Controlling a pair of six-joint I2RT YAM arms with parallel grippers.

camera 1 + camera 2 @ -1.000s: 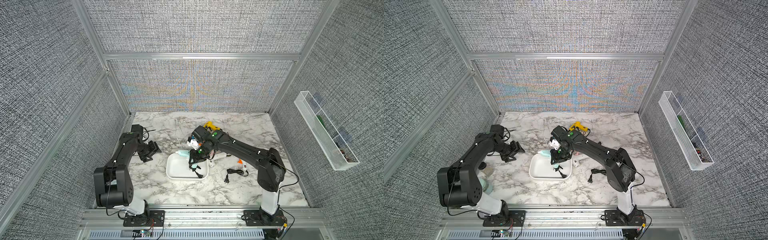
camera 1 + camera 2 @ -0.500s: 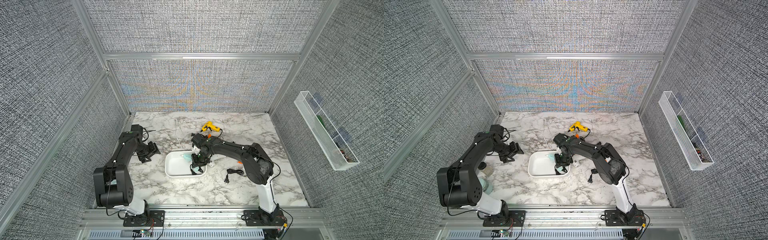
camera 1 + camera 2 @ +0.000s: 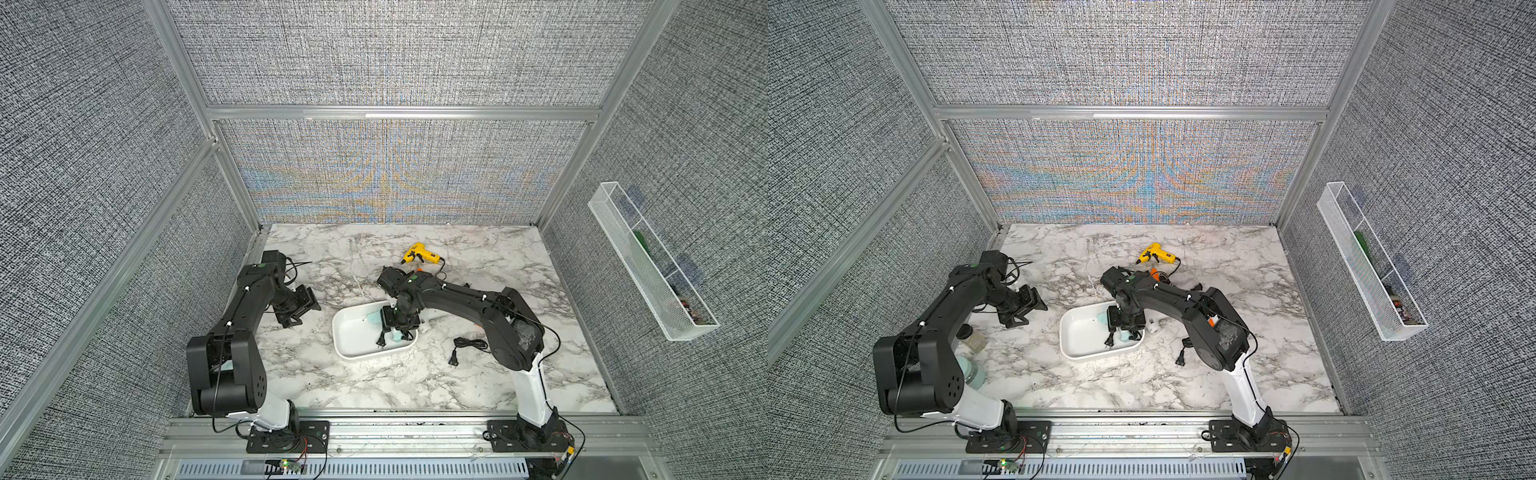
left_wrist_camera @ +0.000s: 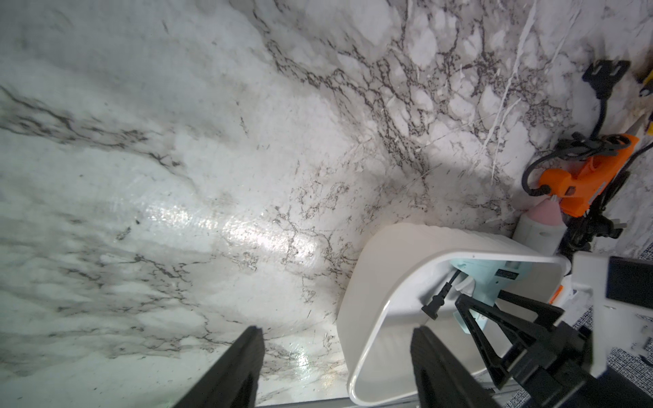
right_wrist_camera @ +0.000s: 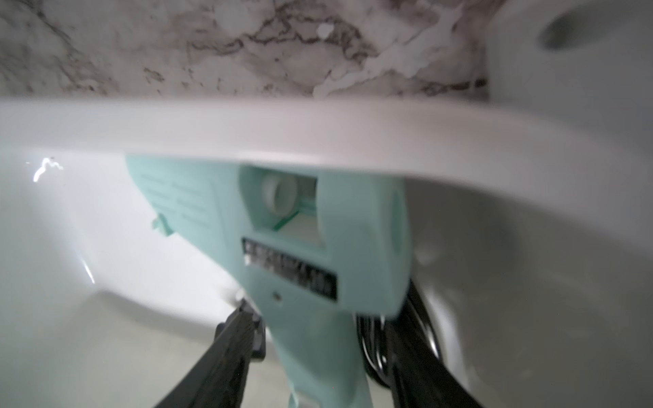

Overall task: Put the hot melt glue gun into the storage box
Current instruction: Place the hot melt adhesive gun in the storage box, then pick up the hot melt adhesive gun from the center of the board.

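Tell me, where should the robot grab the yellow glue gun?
Probably its thick middle, coming straight down from above. The yellow glue gun lies flat on its side on the table, so jaws can straddle its narrow width there.

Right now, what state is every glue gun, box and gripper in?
White shallow plastic storage box: upright, holding one gun
Mint-green plastic glue gun: lying in the box
Yellow plastic glue gun: lying on the marble table
Orange plastic glue gun: lying on the table
Left gripper: open, empty
Right gripper: open, astride the mint gun
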